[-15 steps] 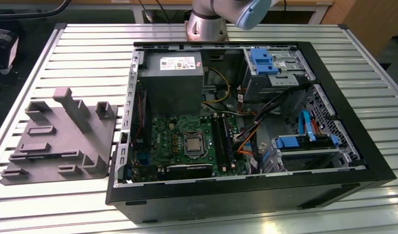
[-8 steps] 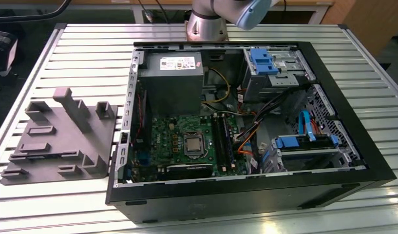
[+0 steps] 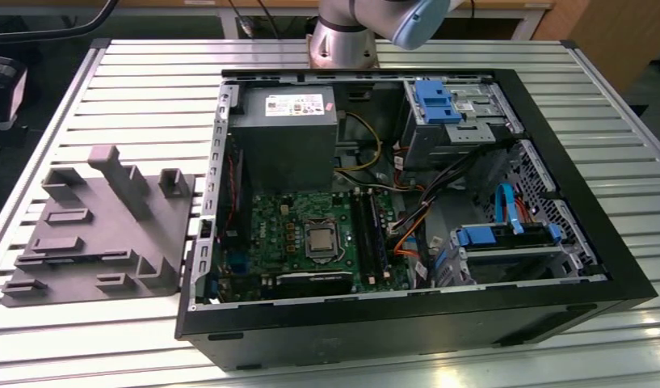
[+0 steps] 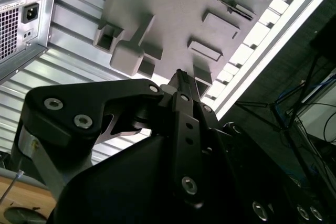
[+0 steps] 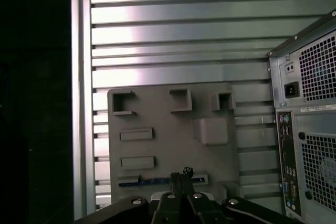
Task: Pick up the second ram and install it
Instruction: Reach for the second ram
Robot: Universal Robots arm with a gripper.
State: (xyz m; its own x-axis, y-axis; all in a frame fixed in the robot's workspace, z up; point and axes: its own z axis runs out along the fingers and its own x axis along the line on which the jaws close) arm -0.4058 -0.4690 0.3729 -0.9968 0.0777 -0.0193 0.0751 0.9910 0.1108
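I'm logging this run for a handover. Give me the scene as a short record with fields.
gripper: shut, holding nothing, hanging over the grey holder and apart from it
memory stick: blue, lying in a slot of the grey holder, not yet picked up
computer case: open, on the slatted table, holder on the exterior view's left of it
motherboard: green, exposed inside the case

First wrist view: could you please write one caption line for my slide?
Shut gripper over the gray holder tray, where the blue second ram lies in a slot, beside the computer case.
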